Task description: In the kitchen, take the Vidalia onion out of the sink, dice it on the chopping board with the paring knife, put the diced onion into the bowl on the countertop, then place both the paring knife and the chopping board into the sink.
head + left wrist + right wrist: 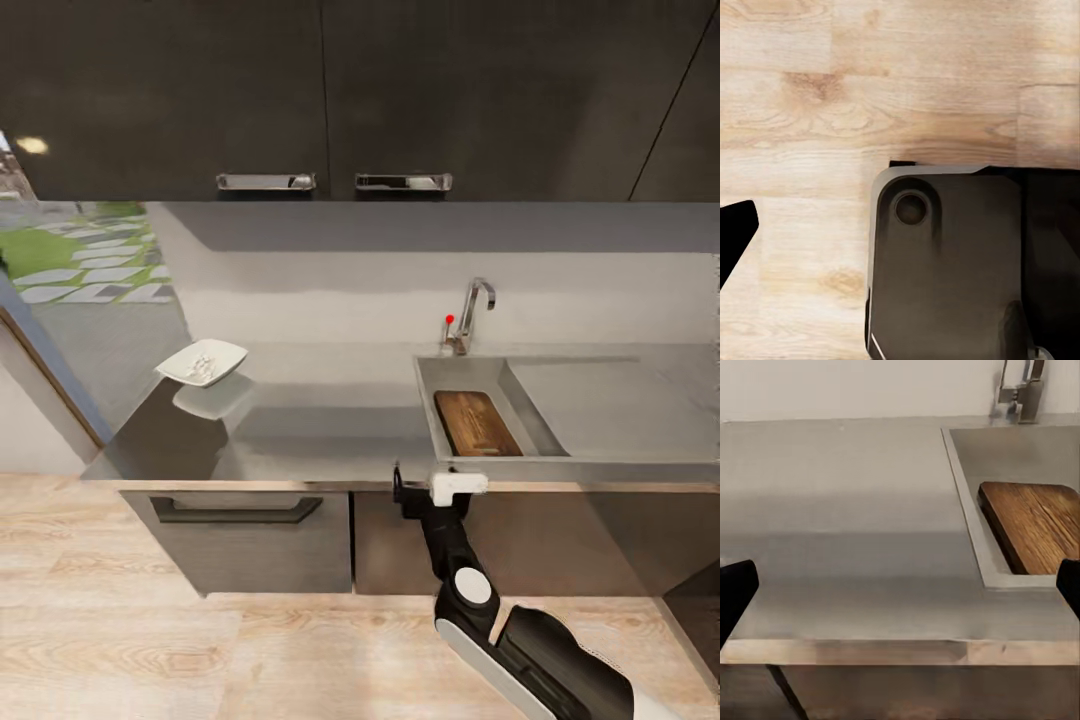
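Note:
The dark brown chopping board [477, 423] lies inside the grey sink [466, 373], under the chrome faucet [476, 305]. In the right wrist view the chopping board [1039, 532] rests against the basin's near wall. A white bowl [203, 362] holding pale diced pieces stands at the left end of the countertop [320, 420]. My right gripper [430, 488] hovers at the counter's front edge, just left of the sink. It is open, with its fingertips [735, 592] wide apart and nothing between them. My left gripper [900, 225] hangs open over the wood floor. The paring knife is out of view.
The sunken drainboard [600, 400] adjoins the sink on the right. Dark upper cabinets with chrome handles [266, 181] hang over the counter. A drawer handle [237, 512] sits below the counter's front edge. My own dark base [952, 262] is under the left gripper.

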